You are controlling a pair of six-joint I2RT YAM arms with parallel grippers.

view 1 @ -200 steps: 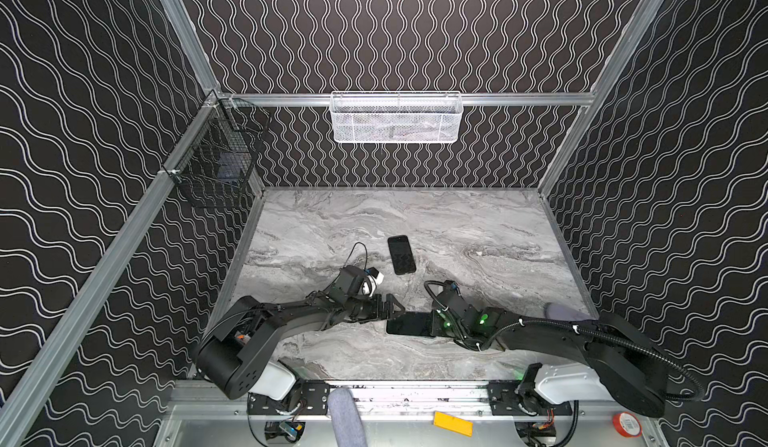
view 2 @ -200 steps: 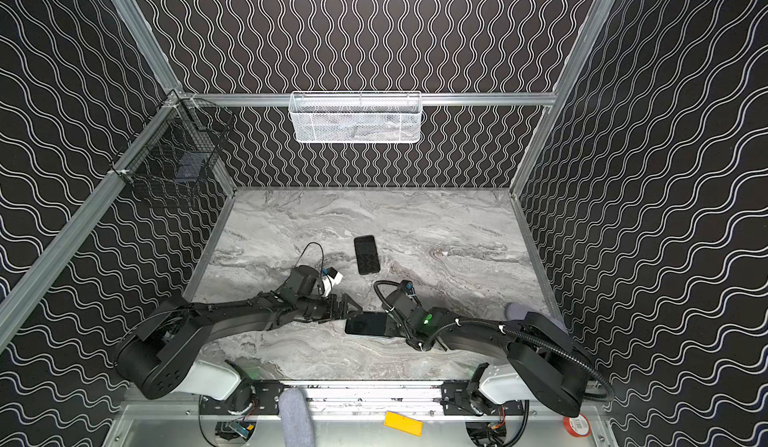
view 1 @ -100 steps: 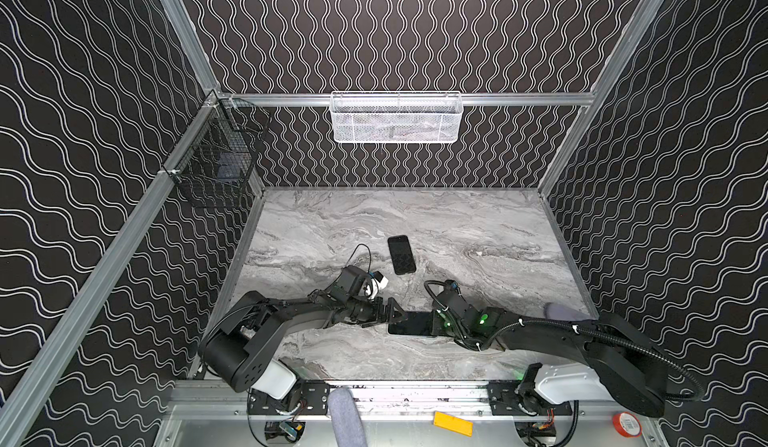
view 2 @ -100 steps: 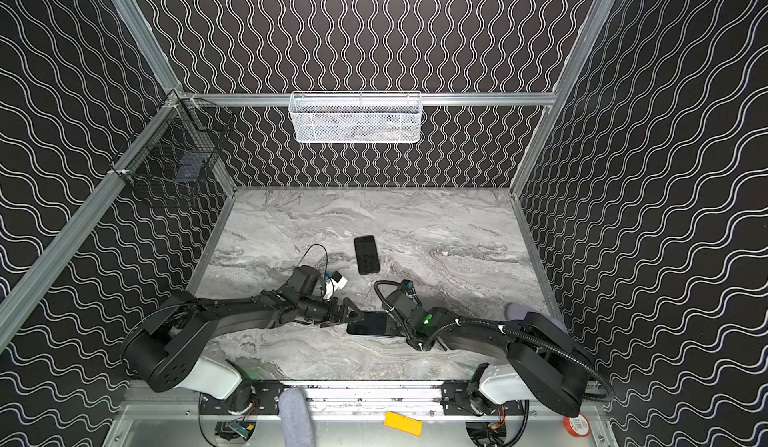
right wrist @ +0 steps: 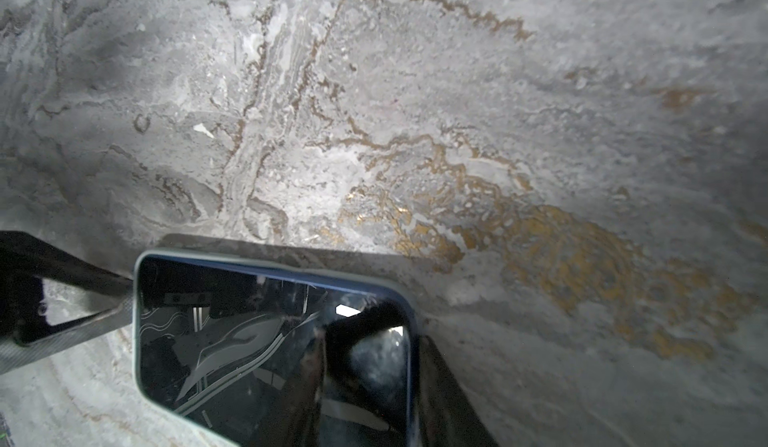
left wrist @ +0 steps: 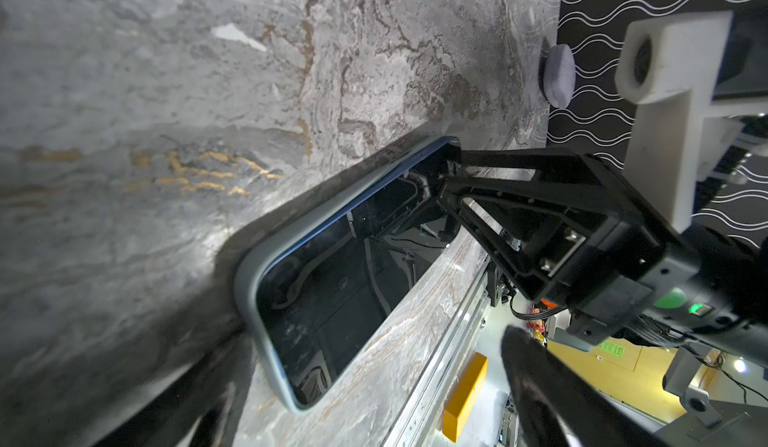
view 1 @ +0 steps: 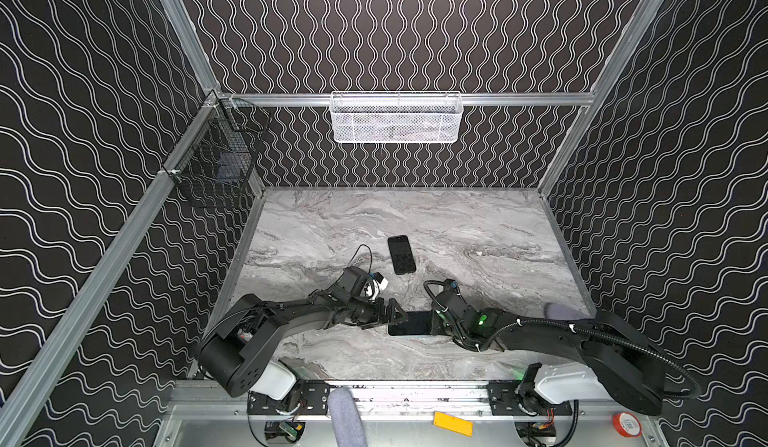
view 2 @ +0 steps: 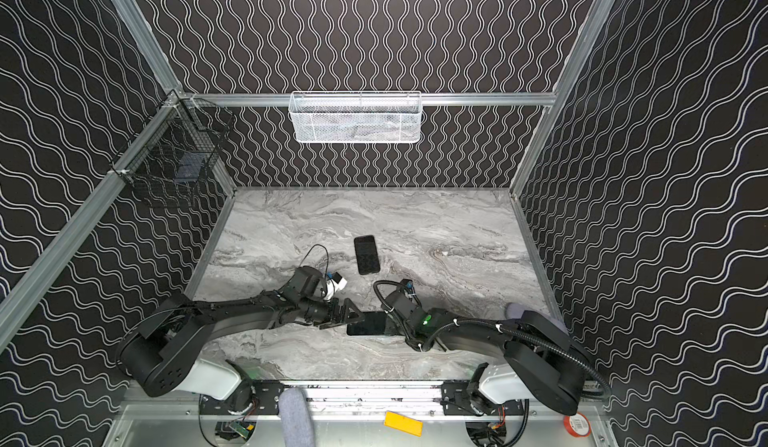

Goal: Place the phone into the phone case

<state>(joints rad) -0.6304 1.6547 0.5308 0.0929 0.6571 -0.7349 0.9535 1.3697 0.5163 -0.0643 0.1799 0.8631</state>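
A black phone [view 1: 409, 324] [view 2: 368, 324] lies flat near the table's front edge. The wrist views show its glossy screen [left wrist: 332, 291] [right wrist: 232, 332] set inside a grey-blue phone case [left wrist: 245, 282] [right wrist: 270, 264]. My right gripper [view 1: 434, 322] [view 2: 390, 322] [right wrist: 374, 341] is shut on its right end, one finger on the screen and one outside the rim. My left gripper [view 1: 392, 316] [view 2: 351, 314] [left wrist: 374, 337] is open, its fingers astride the left end. A second black phone-shaped slab [view 1: 401, 254] [view 2: 367, 254] lies flat farther back.
A white mesh basket [view 1: 397, 118] hangs on the back wall and a black wire basket [view 1: 216, 162] on the left wall. A grey pad [view 1: 559, 312] sits by the right wall. A yellow block [view 1: 453, 423] lies on the front rail, just past the table edge.
My left gripper has barely moved, still at the cased phone's left end. The right gripper and the phone have stayed put.
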